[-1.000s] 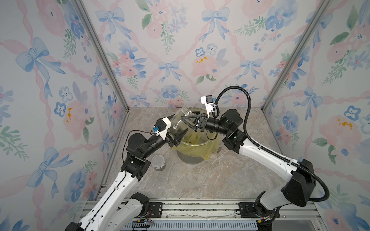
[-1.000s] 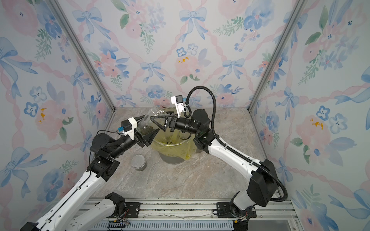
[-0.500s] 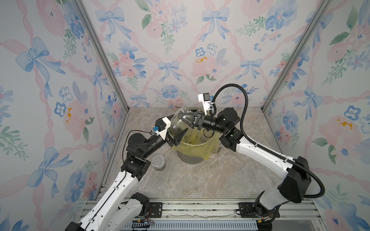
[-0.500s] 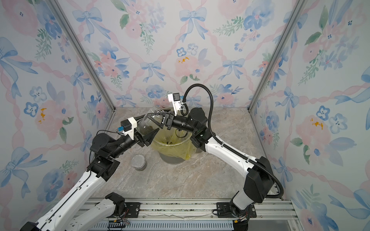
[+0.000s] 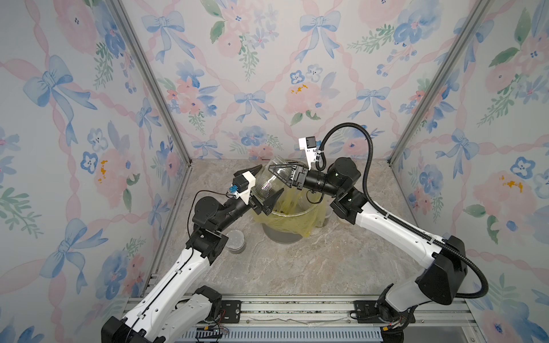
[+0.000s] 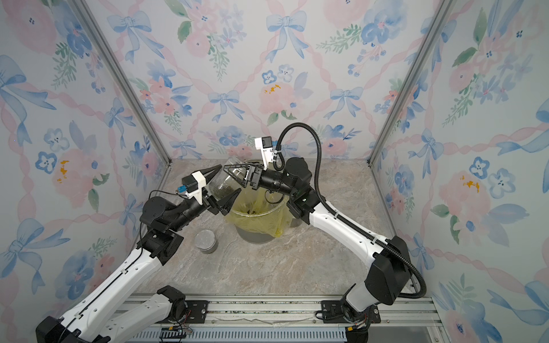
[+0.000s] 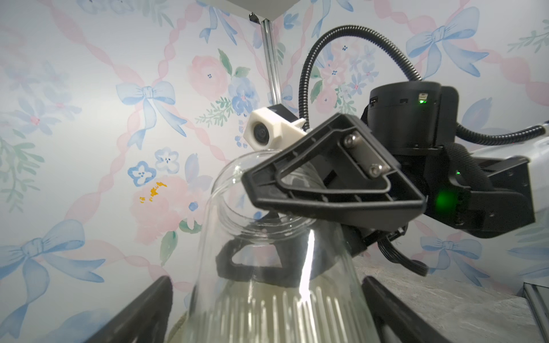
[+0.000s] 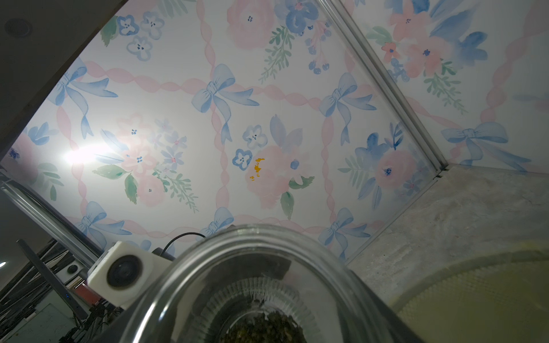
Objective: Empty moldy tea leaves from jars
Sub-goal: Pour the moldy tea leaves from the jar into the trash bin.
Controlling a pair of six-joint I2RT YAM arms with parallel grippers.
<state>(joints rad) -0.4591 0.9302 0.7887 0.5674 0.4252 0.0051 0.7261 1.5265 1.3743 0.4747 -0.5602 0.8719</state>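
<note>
A clear ribbed jar (image 5: 267, 185) (image 6: 222, 186) hangs tilted in the air above the bin's left rim. My right gripper (image 5: 279, 175) (image 6: 235, 175) is shut on its neck, one finger (image 7: 326, 181) lying across the mouth. My left gripper (image 5: 264, 185) (image 7: 267, 317) is open around the jar's base, its fingers (image 7: 148, 311) standing apart from the ribbed wall (image 7: 279, 303). Dark moldy tea leaves (image 8: 264, 326) lie at the jar's bottom in the right wrist view. More dark bits (image 5: 285, 211) (image 6: 252, 211) lie inside the bin.
The round bin (image 5: 276, 234) (image 6: 255, 236) with a yellow bag (image 5: 297, 221) (image 8: 475, 297) stands mid-table. A second small jar (image 5: 236, 241) (image 6: 205, 241) stands on the table left of it, beside my left arm. Floral walls close in three sides.
My right gripper moved in and shut on the jar's neck. My left gripper, which was shut on the jar's base, has now opened.
</note>
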